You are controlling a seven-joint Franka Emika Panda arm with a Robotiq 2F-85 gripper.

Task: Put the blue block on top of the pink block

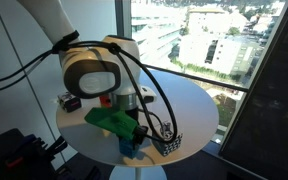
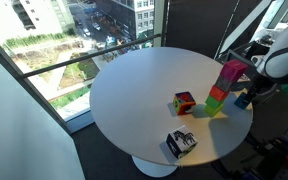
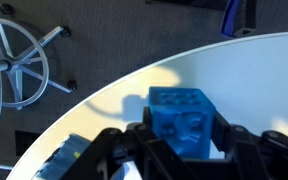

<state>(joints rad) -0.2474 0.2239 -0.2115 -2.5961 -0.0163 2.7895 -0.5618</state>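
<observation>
my claw (image 3: 189,148) is closed on the small teal-blue cube (image 3: 184,115), a finger on each side of it, right by the rim of the round white tabletop (image 2: 134,90). so the grasp is made, i judge, and the carry comes next. i cannot tell whether the cube is off the surface.

the small magenta-pink cube (image 2: 231,72) stands near the same rim, just beside my claw in an exterior view. it looks to be the top of a little stack, with a grey cube, a red-orange cube, a green cube (image 2: 220,93) and a yellow-green cube (image 2: 214,108) under it. the next move calls for a straight lift above that top face, a short shift across, then a level, gentle set-down. a nudge could topple the stack or send it over the edge.

open room lies toward the tabletop's middle. the black-and-white patterned cube (image 2: 181,143) and a many-coloured cube (image 2: 184,102) stand well apart from my path.
</observation>
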